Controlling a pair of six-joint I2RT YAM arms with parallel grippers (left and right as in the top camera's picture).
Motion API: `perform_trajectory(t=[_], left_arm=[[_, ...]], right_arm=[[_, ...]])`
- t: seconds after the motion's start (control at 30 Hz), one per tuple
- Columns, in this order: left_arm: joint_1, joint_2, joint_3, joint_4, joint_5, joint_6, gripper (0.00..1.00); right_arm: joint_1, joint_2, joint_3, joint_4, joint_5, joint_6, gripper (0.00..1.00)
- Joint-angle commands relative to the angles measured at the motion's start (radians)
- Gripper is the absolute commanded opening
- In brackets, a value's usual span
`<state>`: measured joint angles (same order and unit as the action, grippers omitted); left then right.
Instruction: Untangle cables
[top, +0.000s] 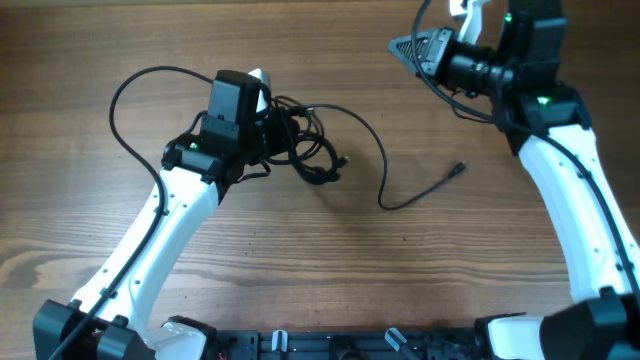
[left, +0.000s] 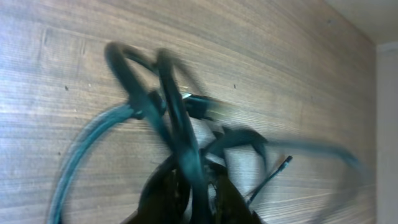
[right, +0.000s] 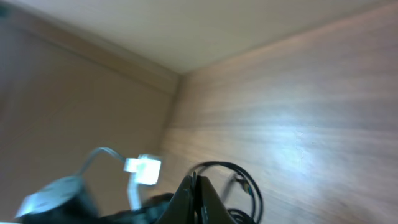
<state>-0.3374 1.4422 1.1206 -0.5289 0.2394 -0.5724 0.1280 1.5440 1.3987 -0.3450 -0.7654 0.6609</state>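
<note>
Cables (top: 305, 140) lie bunched on the table (top: 320, 270) at the left gripper (top: 268, 125); its jaws are slightly open. Right gripper (top: 405, 46), well apart from the bunch, is closed, holding nothing.

In your right wrist view, the right gripper (right: 198, 199) sits at the bottom edge with its dark fingers pressed together. Behind it lies the wooden counter (right: 298, 124), blurred. You can see the cables (right: 239, 186) looping just beside the fingertips, and a white plug (right: 143, 168) on a pale cord to the left.
</note>
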Motion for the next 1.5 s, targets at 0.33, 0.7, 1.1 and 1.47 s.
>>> perform_trajectory(t=[0.33, 0.7, 1.1, 1.47], left_arm=[[0.005, 0.079, -0.01, -0.122, -0.005, 0.01, 0.36], [0.145, 0.115, -0.011, -0.231, -0.171, -0.142, 0.43], [0.154, 0.283, -0.011, -0.192, -0.172, -0.171, 0.55], [0.15, 0.4, -0.011, -0.039, -0.174, -0.173, 0.42]], right_arm=[[0.023, 0.122, 0.015, -0.085, 0.067, -0.098, 0.04], [0.117, 0.122, 0.015, -0.12, 0.211, -0.112, 0.05], [0.122, 0.124, 0.015, -0.129, 0.219, -0.12, 0.06], [0.122, 0.124, 0.015, -0.136, 0.219, -0.138, 0.06]])
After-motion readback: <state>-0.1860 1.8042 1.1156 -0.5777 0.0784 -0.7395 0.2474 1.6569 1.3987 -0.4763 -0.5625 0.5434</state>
